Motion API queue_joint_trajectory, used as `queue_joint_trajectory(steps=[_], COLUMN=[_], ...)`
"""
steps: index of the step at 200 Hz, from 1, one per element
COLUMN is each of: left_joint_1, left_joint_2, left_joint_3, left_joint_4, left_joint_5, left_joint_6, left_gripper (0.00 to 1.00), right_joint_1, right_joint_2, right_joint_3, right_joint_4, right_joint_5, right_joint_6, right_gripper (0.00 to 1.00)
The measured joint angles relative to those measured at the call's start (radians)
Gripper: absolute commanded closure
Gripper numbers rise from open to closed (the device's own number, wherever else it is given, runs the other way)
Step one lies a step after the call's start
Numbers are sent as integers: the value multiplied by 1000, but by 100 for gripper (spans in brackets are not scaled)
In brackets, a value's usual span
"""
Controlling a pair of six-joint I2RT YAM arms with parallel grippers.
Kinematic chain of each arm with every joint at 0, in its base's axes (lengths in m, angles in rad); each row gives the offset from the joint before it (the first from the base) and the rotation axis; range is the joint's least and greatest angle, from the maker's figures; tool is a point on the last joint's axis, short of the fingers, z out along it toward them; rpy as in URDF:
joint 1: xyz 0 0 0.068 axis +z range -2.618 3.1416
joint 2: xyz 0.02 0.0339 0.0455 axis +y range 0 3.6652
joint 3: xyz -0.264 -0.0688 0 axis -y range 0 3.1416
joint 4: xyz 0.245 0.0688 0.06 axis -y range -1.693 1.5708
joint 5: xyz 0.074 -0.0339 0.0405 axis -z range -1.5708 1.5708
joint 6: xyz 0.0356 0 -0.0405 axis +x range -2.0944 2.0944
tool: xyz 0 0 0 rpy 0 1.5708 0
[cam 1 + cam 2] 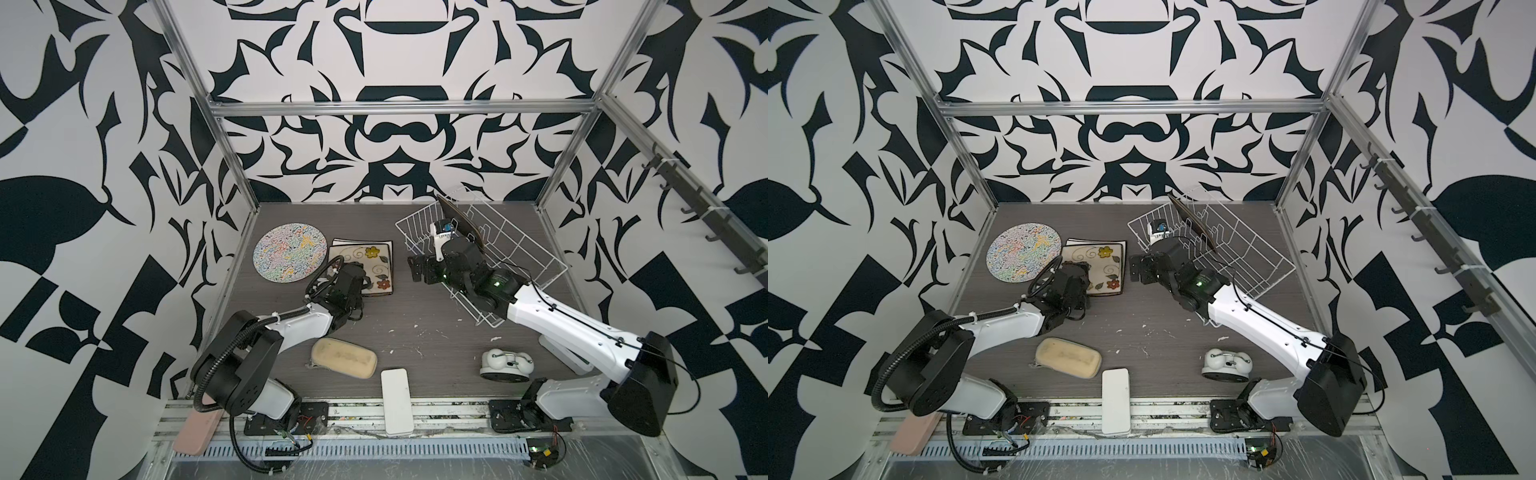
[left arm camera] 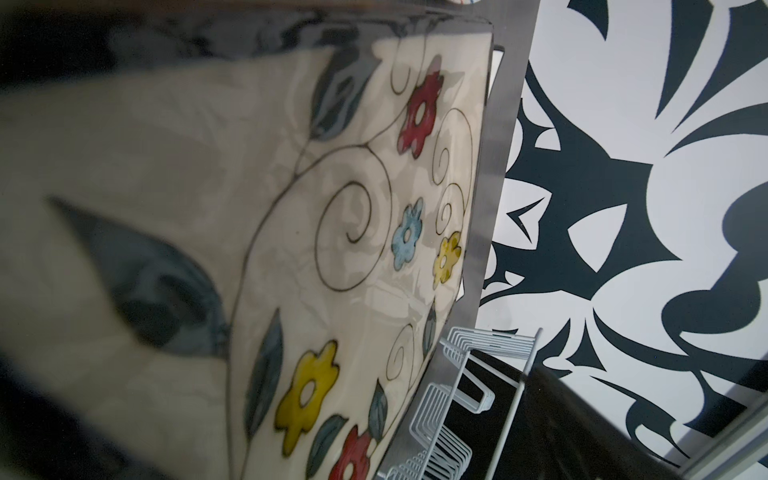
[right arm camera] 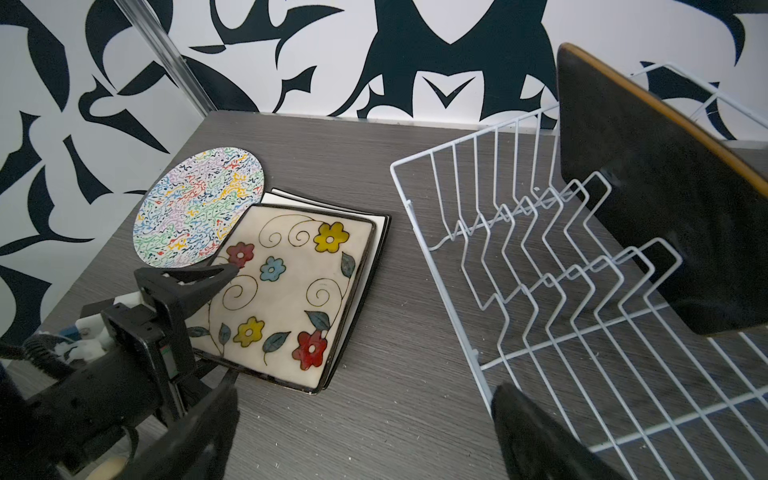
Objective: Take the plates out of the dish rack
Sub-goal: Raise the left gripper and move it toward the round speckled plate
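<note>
Plates lie in two places in both top views: the round squiggle-patterned plate (image 1: 289,252) and the flowered square plate (image 1: 376,259) rest flat on the grey table (image 1: 415,332) at the left, just beside each other, while a dark square plate (image 1: 459,224) stands leaning between prongs at the far end of the white dish rack (image 1: 519,253) on the right. The left arm (image 1: 299,322) ends over the flowered plate's near corner; the right arm (image 1: 552,316) reaches over the rack's left side, short of the dark plate. In the left wrist view the flowered plate fills most of the frame, close below the camera. In the right wrist view the left gripper (image 3: 232,324) is spread wide at the flowered plate's corner, gripping nothing, and a second square plate (image 3: 332,206) shows its white-and-dark edges beneath that plate. The right gripper (image 3: 363,399) also gapes empty, one finger over bare table, the other at the rack's wire rim, with the dark plate ahead and well apart.
</note>
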Motion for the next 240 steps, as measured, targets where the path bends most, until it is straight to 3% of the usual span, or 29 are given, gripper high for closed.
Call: queue_joint_trajectory(steps=[132, 240], left_joint_1=[26, 26], left_joint_2=[49, 39], left_joint_3=[129, 175], left_joint_4=[-202, -351], left_joint_5=[106, 124], left_joint_6=[-21, -31], left_gripper=[1, 1], right_joint_1=[-8, -8], right_joint_2=[0, 0], right_joint_3=[0, 0], right_joint_4=[-6, -6], right_joint_5=[0, 0], right_joint_6=[-7, -7], right_gripper=[2, 1])
